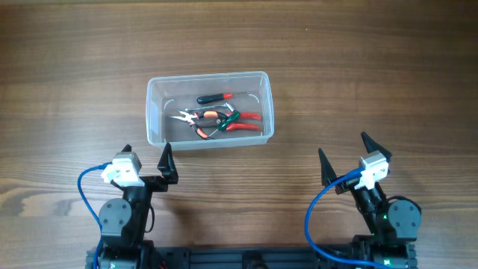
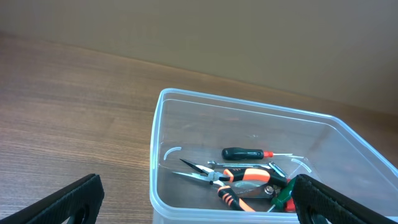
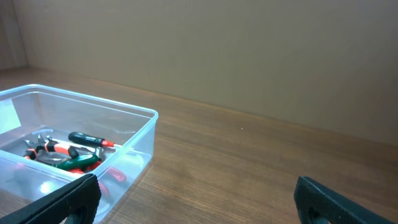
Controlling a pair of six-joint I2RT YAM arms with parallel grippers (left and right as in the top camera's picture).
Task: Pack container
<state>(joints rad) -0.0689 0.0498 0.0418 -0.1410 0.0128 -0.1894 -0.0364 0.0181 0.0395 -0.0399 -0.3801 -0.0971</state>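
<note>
The clear plastic container [image 1: 154, 112] stands on the wooden table, at the middle left. Inside lie a black-and-red screwdriver [image 1: 213, 98], orange-handled long-nose pliers [image 1: 196, 117], a green-handled tool [image 1: 226, 122] and red-handled pliers [image 1: 247, 121]. The container also shows in the left wrist view [image 2: 163, 124] and in the right wrist view [image 3: 134, 137]. My left gripper [image 1: 146, 158] is open and empty, just in front of the container's near left corner. My right gripper [image 1: 347, 155] is open and empty, in front and well to the right of it.
Bare wood-grain tabletop [image 1: 358, 82] surrounds the container. Blue cables run from both arm bases at the near edge. A plain wall rises behind the table's far edge in the wrist views.
</note>
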